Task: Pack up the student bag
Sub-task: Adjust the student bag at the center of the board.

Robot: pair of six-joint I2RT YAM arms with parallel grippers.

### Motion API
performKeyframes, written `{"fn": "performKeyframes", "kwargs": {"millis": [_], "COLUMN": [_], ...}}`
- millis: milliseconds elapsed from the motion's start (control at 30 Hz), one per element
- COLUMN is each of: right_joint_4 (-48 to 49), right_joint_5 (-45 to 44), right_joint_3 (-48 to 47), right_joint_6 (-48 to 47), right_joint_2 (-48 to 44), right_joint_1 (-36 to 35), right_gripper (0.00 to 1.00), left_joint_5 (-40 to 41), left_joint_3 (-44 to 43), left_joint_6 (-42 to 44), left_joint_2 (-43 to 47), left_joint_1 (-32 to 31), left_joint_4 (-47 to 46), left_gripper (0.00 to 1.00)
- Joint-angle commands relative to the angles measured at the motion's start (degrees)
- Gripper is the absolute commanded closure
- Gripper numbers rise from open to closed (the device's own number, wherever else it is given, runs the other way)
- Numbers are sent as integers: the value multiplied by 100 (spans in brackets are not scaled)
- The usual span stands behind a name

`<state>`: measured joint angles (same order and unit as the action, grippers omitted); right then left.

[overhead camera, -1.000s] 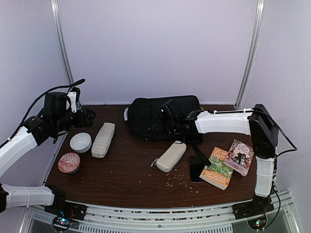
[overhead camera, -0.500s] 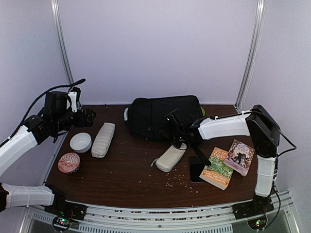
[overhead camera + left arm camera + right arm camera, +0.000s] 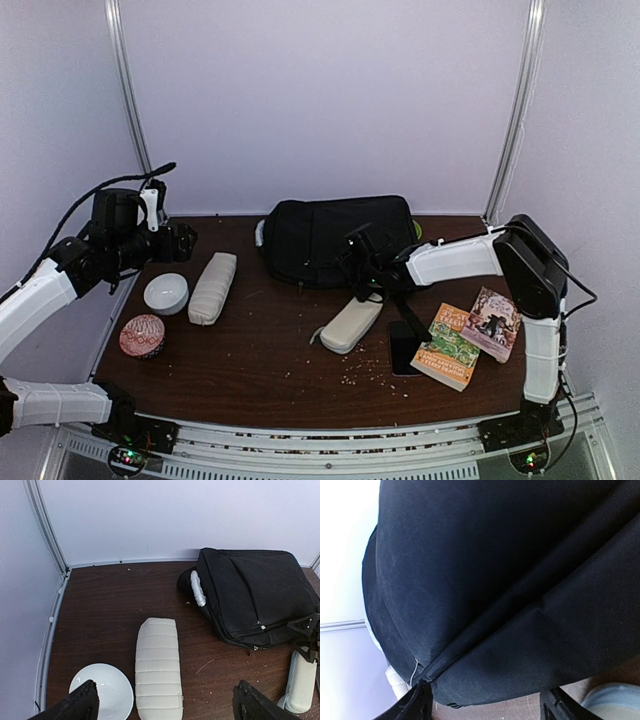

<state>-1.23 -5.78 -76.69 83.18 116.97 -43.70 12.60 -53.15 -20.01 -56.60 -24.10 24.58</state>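
The student bag [image 3: 320, 235], black fabric, lies flat at the back centre of the table. It fills most of the right wrist view [image 3: 495, 580]. My right gripper [image 3: 360, 265] is open and low at the bag's near edge, with its fingers [image 3: 417, 702] spread either side of the bag's bottom seam and nothing gripped. My left gripper [image 3: 182, 240] hangs open above the table's left side. In the left wrist view it [image 3: 167, 711] looks down on a ribbed beige pouch [image 3: 157, 670], with the bag [image 3: 255, 597] to the right.
A white bowl [image 3: 166, 293] and a patterned round tin [image 3: 142, 336] sit at the left. A second beige pouch [image 3: 352, 322] lies just in front of the right gripper. A black phone [image 3: 404, 347] and two books [image 3: 448, 345] [image 3: 492, 322] lie at the right. Crumbs dot the table's front.
My right gripper has slid a little toward the bag's near edge, and its elbow has shifted a little to the left. The left arm has not moved.
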Motion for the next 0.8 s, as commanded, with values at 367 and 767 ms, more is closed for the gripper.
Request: {"fn": "performKeyframes", "kwargs": {"millis": [367,767], "right_joint_4": [217,319], "right_joint_5": [15,285], "right_joint_3": [-223,-242], "right_joint_6": [78,-209], "right_joint_2": [99,-458], "right_joint_1": [101,101], "right_gripper": [81,100], "left_joint_5": [-30,21], "left_joint_3": [-200,-184], "left_joint_6": [-55,-47], "left_joint_2": [-77,-88], "left_joint_1": [-25,-21], "left_joint_4": [-102,-85], "left_gripper": [5,5]}}
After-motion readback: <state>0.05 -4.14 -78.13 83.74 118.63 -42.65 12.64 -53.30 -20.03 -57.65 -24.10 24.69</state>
